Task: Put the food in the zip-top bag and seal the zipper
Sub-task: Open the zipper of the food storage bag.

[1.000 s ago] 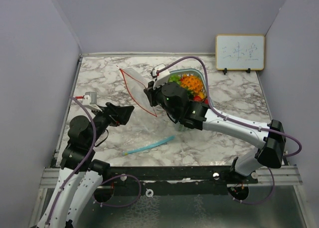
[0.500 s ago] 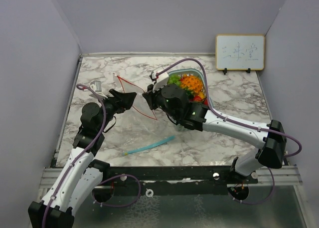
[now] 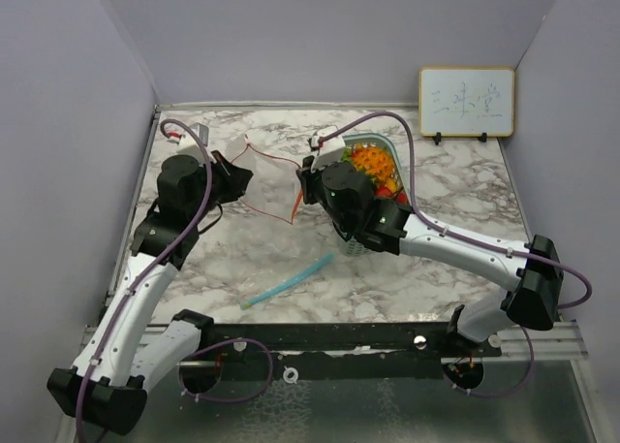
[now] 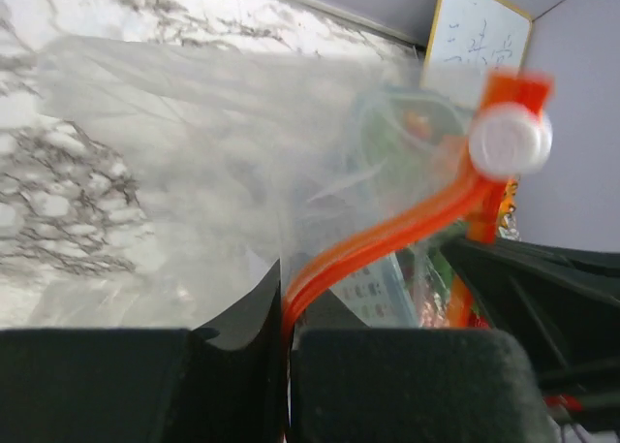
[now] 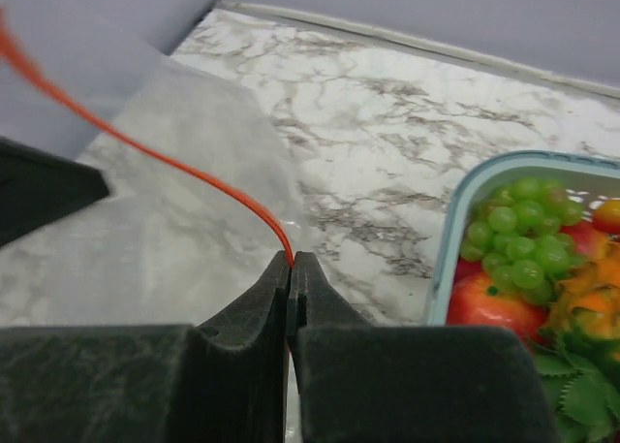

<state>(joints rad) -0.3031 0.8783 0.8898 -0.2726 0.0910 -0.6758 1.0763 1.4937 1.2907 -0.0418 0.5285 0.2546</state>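
The clear zip-top bag (image 3: 268, 181) with an orange zipper strip (image 4: 387, 237) hangs stretched above the marble table between my two grippers. My left gripper (image 3: 238, 175) (image 4: 284, 319) is shut on the bag's left zipper edge. A white slider (image 4: 510, 141) sits farther along that strip. My right gripper (image 3: 302, 187) (image 5: 292, 266) is shut on the orange strip at the bag's right end. The food (image 3: 371, 164) lies in a teal basket (image 5: 451, 232) just right of the right gripper: green grapes (image 5: 518, 234), a red fruit (image 5: 494, 309), orange pieces and leafy greens.
The bag's teal bottom edge hangs below its mouth. A small whiteboard (image 3: 466, 101) leans on the back wall at the right. Purple walls close in the left, back and right sides.
My left arm swung forward to the bag and its gripper closed on the left zipper edge. The bag now stands lifted and spread between both grippers.
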